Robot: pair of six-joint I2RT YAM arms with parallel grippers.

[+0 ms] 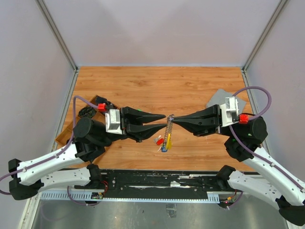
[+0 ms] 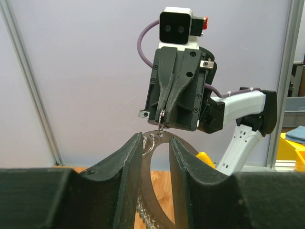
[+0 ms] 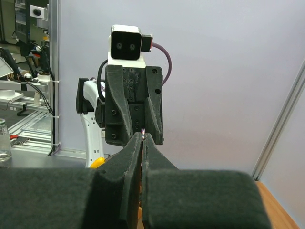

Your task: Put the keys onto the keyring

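Observation:
The keyring [image 1: 169, 117] hangs in mid-air between both grippers over the wooden table. Its coiled spring [image 1: 167, 131] drops to red [image 1: 158, 140], yellow [image 1: 168, 141] and blue [image 1: 163, 149] keys. My right gripper [image 1: 173, 119] is shut on the keyring's small silver ring [image 2: 162, 126], whose edge shows between its pads [image 3: 144, 135]. My left gripper [image 1: 162, 121] faces it with its jaws apart. A flat silver crescent of the keyring [image 2: 148, 162] stands in the left gripper's [image 2: 155, 138] gap, against the left finger [image 2: 125, 157]. The spring [image 2: 143, 214] shows low in that gap.
A grey cloth square [image 1: 220, 99] lies at the right rear under the right arm. A brown board [image 1: 66, 134] with a black part [image 1: 87, 112] sits at the left edge. Metal frame posts stand at the table's corners, and a black rail [image 1: 157, 179] runs along the near edge.

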